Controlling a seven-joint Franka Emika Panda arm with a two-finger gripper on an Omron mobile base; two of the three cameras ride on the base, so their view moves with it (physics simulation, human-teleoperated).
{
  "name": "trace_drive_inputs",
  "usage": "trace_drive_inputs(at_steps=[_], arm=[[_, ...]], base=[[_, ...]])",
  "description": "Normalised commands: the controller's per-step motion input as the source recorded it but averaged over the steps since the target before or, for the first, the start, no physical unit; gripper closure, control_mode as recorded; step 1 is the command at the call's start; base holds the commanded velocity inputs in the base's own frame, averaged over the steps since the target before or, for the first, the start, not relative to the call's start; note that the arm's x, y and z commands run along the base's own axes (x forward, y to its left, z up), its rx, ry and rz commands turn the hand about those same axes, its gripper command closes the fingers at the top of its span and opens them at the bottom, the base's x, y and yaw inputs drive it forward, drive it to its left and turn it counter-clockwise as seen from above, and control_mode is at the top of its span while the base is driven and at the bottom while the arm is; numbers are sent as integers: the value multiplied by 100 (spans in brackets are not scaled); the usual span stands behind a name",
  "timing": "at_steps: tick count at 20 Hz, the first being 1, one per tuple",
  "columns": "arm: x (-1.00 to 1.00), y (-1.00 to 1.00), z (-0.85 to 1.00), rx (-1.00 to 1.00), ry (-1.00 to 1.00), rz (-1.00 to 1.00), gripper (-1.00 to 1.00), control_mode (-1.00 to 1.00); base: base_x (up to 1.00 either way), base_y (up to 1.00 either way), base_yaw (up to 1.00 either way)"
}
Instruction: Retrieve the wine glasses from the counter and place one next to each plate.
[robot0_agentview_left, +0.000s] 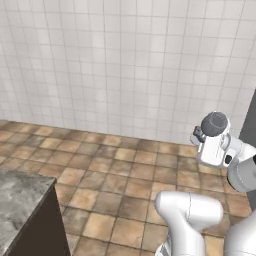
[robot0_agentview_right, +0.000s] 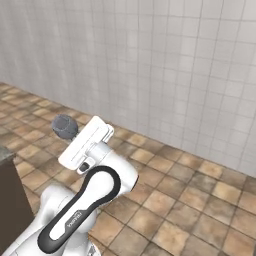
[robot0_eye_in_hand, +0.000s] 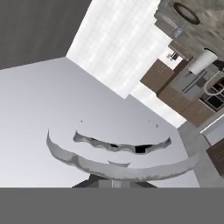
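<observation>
A grey-blue wine glass (robot0_agentview_left: 215, 123) sits at the tip of my raised hand, and my gripper (robot0_agentview_left: 212, 133) is shut on it; the fingers are hidden behind its bowl. From the right the same glass (robot0_agentview_right: 64, 126) shows at the end of the white hand, with the gripper (robot0_agentview_right: 71, 132) just below it. In the hand view the glass (robot0_eye_in_hand: 118, 168) is very close, as curved grey arcs. Far off in that rolled view, a dark-rimmed plate (robot0_eye_in_hand: 185, 12) lies on a marbled top with a small clear thing (robot0_eye_in_hand: 177, 32) beside it.
A white tiled wall (robot0_agentview_left: 125, 65) faces the base across brown floor tiles (robot0_agentview_left: 115, 175). A marbled worktop corner (robot0_agentview_left: 20, 200) over a dark cabinet stands at the lower left. In the hand view brown cabinets (robot0_eye_in_hand: 173, 89) and a white cylinder (robot0_eye_in_hand: 202, 61) show far away.
</observation>
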Motion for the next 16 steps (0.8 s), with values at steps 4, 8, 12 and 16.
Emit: trace_drive_inputs(at_steps=[4, 8, 12, 16], arm=[[0, 0, 0, 0, 0, 0, 100, 100], [0, 0, 0, 0, 0, 0, 100, 100], [0, 0, 0, 0, 0, 0, 100, 100], [0, 0, 0, 0, 0, 0, 100, 100]], base=[[100, -35, 17], [100, -15, 17], [100, -3, 20], [100, 0, 22]])
